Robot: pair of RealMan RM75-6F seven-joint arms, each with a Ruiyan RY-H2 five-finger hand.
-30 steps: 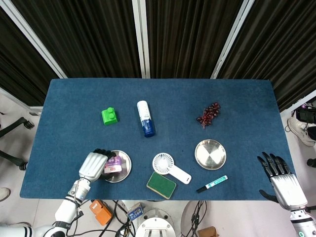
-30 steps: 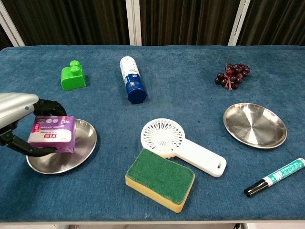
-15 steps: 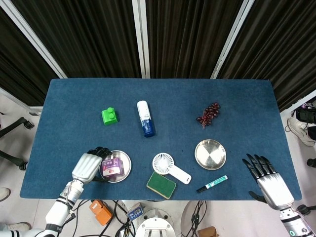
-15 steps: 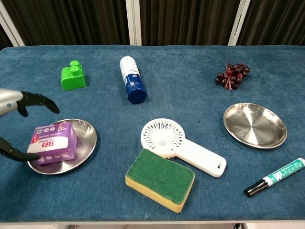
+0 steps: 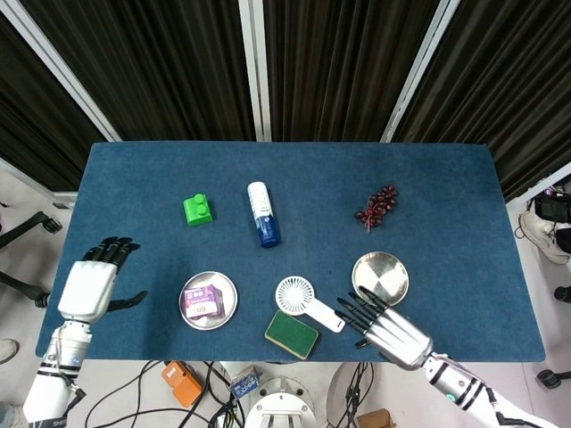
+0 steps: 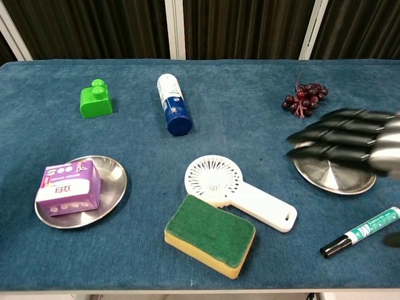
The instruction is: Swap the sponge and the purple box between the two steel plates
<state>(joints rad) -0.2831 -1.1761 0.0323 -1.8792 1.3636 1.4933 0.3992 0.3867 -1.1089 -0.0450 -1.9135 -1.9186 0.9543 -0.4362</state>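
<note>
Nearest you, low in the centre of the chest view, the sponge (image 6: 210, 235) lies green face up on the blue table (image 6: 250, 81), on neither plate, just below the white handheld fan (image 6: 236, 192) and touching or nearly touching its round head. At the lower right of that view the green marker (image 6: 360, 232) lies slanted on the cloth, its black cap toward the lower left. Your right hand (image 5: 388, 326) comes in from the lower right of the head view with its fingers stretched out and apart, holding nothing; its dark fingertips (image 6: 325, 137) hover over the near-left edge of the right steel plate (image 6: 337, 178), which shows no load. At the lower left, the purple box (image 6: 67, 187) lies flat in the left steel plate (image 6: 112, 187), taking up its left half. Your left hand (image 5: 90, 286) shows only in the head view, at the far left edge of the table, well apart from that plate, fingers spread and gripping nothing. Further back, the green block (image 6: 95, 100) stands at the upper left, the white and blue bottle (image 6: 172, 104) lies on its side near the upper centre, and the bunch of dark grapes (image 6: 305, 98) sits at the upper right
</note>
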